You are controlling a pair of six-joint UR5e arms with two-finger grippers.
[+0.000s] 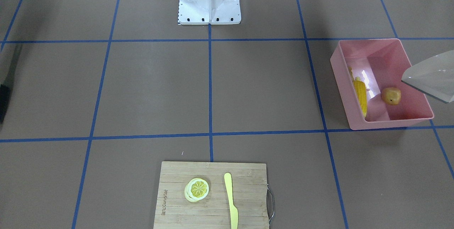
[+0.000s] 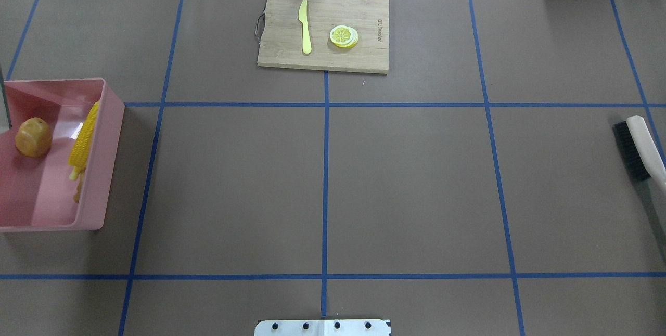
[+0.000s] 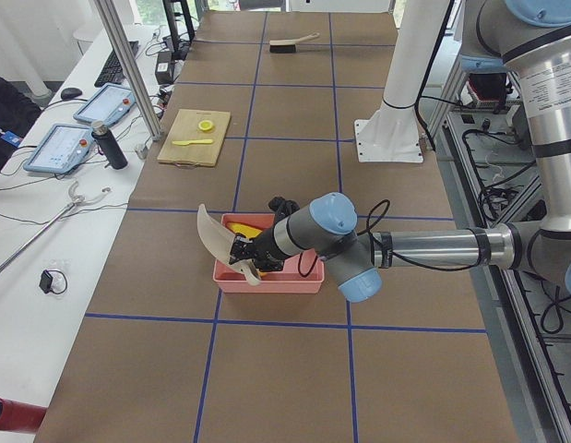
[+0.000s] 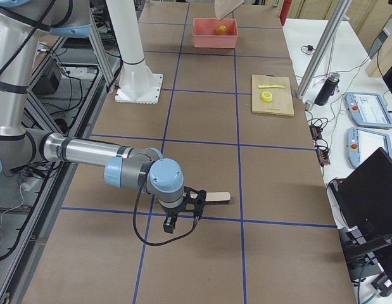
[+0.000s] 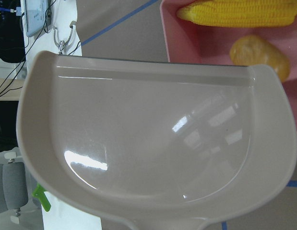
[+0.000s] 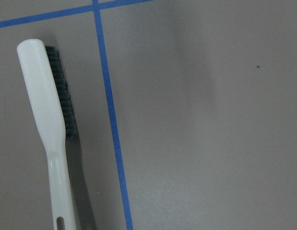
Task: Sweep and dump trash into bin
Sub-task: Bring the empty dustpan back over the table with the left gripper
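The pink bin [image 1: 390, 119] sits on the robot's left side of the table. The trash lies inside it: a yellow corn cob [image 1: 361, 96] along one wall, a brown-orange potato-like lump [image 1: 391, 95] beside it, and a tan ginger root [image 2: 78, 193] mostly hidden behind the wall. A beige dustpan [image 5: 153, 134] hangs tilted over the bin's outer edge, empty, on the left arm. The left gripper [image 3: 250, 258] is shut on the dustpan's handle. The right gripper [image 4: 183, 204] is above a black-bristled brush [image 6: 45, 110] on the table; it is open and empty.
A wooden cutting board [image 1: 177, 186] with a lemon slice [image 1: 197, 189] and a pale yellow knife [image 1: 230, 200] lies at the table's far edge from the robot. A white post stands at the middle of the table's edge nearest the robot. Blue tape lines grid the brown surface.
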